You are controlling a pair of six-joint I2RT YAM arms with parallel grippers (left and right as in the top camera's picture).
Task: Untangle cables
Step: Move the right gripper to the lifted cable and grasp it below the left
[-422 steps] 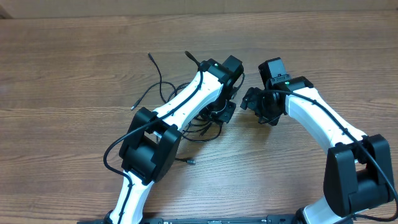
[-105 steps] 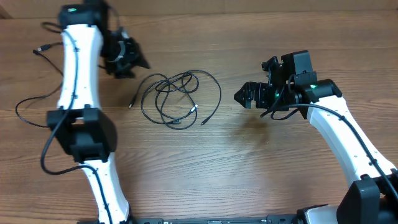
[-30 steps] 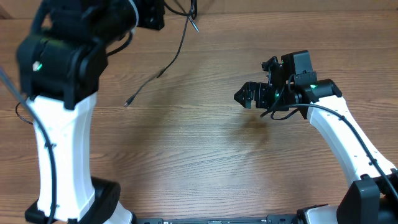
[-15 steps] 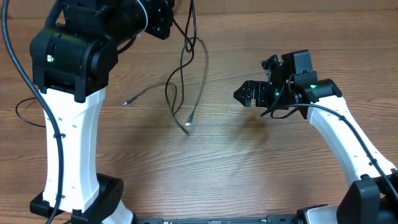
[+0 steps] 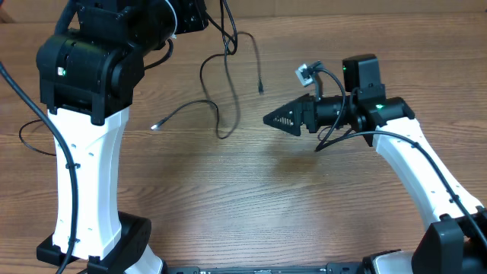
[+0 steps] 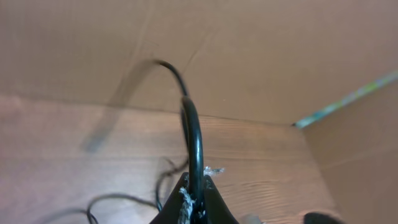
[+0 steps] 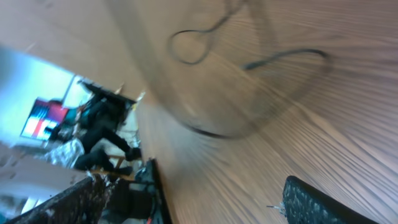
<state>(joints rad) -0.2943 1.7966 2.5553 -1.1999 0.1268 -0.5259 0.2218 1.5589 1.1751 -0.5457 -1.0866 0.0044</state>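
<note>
Our left hand (image 5: 199, 15) sits at the very top of the overhead view, dark and partly cut off by the frame edge, so its fingers cannot be read from there. The left wrist view settles it: the fingers are pinched tight on a black strand of the cables (image 6: 194, 134), which arches up from the left hand (image 6: 196, 208) and curves away out of focus.

From above, the cables (image 5: 230, 44) drop from that grip as a loose bunch of strands and spread over the tabletop (image 5: 228, 205). One strand ends in a silver-tipped plug (image 5: 156, 126) and another in a small dark plug (image 5: 261, 90). We cannot tell whether these ends rest on the wood or hang just above it.

Our right hand (image 5: 275, 120) points toward the cables, near them but apart, and is seen edge-on as a dark wedge. In the right wrist view its fingers stand wide apart with nothing between them (image 7: 199, 183). That view is badly smeared, and the cables (image 7: 283, 57) show only as blurred dark curves.

A thin black loop (image 5: 20, 135) at the left edge runs behind the left arm. We cannot say what it belongs to.
</note>
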